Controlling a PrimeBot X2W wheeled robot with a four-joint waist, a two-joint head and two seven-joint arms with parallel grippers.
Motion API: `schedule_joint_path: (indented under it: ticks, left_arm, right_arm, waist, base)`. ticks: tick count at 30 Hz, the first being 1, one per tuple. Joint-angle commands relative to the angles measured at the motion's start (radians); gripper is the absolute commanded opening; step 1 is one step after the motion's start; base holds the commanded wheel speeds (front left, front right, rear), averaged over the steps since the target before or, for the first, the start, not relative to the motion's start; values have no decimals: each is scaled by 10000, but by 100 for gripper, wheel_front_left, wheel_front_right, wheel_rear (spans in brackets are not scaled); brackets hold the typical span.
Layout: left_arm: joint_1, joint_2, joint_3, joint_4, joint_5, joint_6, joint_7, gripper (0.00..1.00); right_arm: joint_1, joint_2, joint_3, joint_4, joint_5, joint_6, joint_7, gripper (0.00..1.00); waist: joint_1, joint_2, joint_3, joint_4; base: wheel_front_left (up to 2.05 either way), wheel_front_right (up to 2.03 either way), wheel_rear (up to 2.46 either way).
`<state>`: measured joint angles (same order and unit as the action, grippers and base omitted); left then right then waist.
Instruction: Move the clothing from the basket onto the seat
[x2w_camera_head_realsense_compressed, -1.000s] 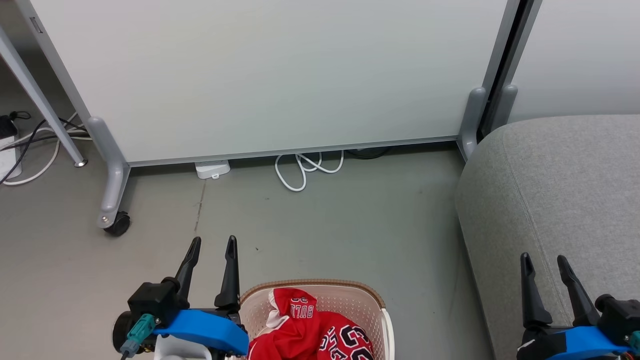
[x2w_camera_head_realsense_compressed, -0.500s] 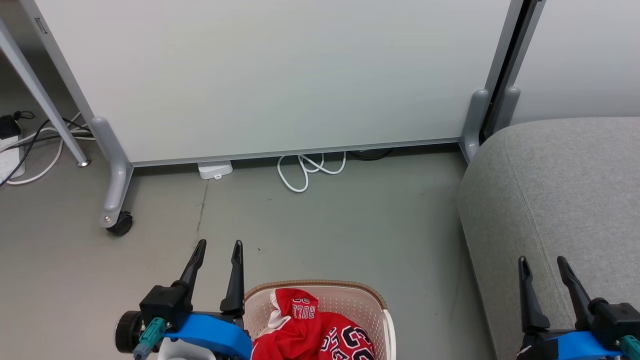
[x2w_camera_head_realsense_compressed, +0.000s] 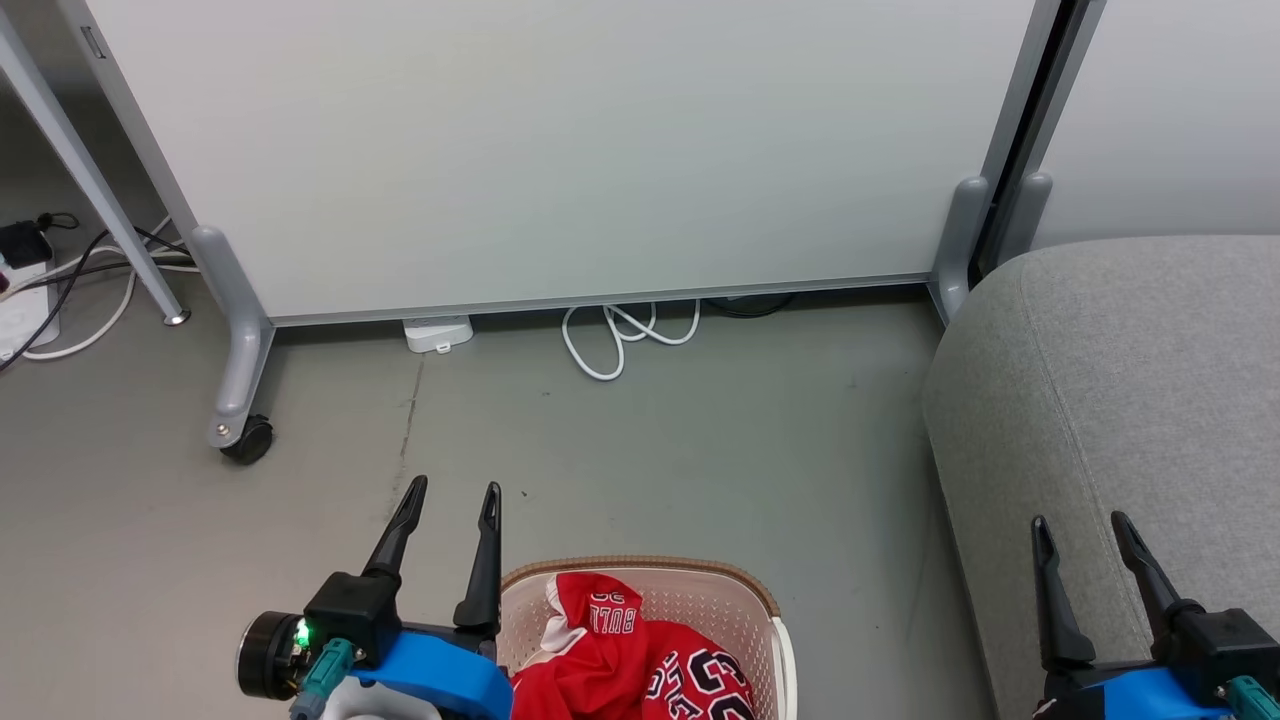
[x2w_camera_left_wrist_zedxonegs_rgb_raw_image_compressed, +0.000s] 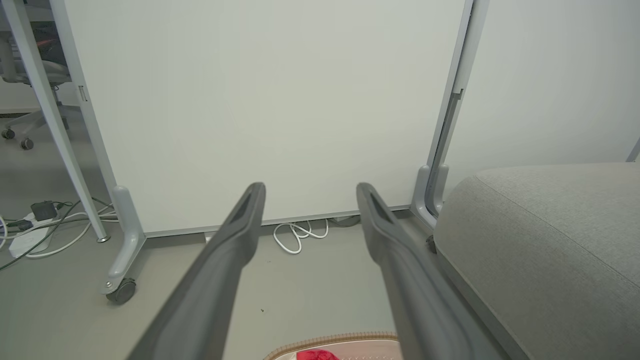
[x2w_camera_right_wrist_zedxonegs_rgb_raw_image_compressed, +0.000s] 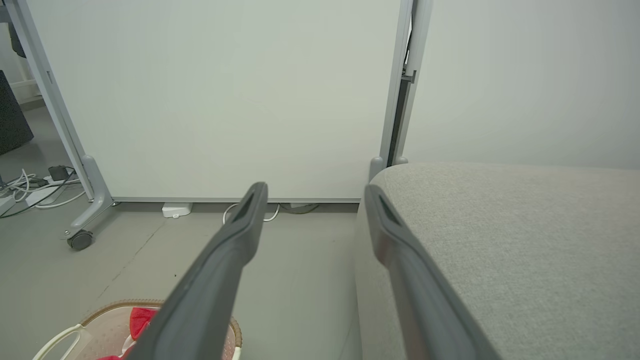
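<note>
Head view, looking down at a grey floor (x2w_camera_head_realsense_compressed: 700, 450). At 6 o'clock the cream basket (x2w_camera_head_realsense_compressed: 640, 567) holds the red clothing (x2w_camera_head_realsense_compressed: 620, 660), heaped inside. The left pincer (x2w_camera_head_realsense_compressed: 453, 488), at 7 o'clock just beside the basket's rim, is spread wide and empty, probably poised to reach in. The right pincer (x2w_camera_head_realsense_compressed: 1079, 521), at 5 o'clock, is also parted and empty over the grey seat (x2w_camera_head_realsense_compressed: 1130, 380). Compared with a second ago, the whole scene has slid slightly right, so the camera turned; nothing has been lifted.
</note>
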<state>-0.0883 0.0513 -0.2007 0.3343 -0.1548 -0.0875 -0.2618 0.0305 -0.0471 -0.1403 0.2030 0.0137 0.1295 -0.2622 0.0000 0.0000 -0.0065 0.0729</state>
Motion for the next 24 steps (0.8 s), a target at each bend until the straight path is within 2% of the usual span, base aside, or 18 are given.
schedule_joint_path:
  ticks: [1, 14, 24]
  left_arm:
    - [-136, -11, 38, 15, 40, 56, -49, 100]
    - [-151, -14, 29, 32, -98, 129, -49, 100]
    - [-425, -12, -20, 318, -32, 61, -49, 100]
  right_arm:
    - [109, -59, -9, -38, -47, 22, -41, 100]
    - [-55, -58, 78, -3, 36, 22, -40, 100]
    - [-465, -53, 320, -366, 71, 22, -38, 100]
  waist:
    - [0, 0, 8, -8]
    - [0, 0, 124, -129]
    - [0, 0, 1087, -701]
  base:
    - [0, 0, 0]
    - [0, 0, 0]
    - [0, 0, 0]
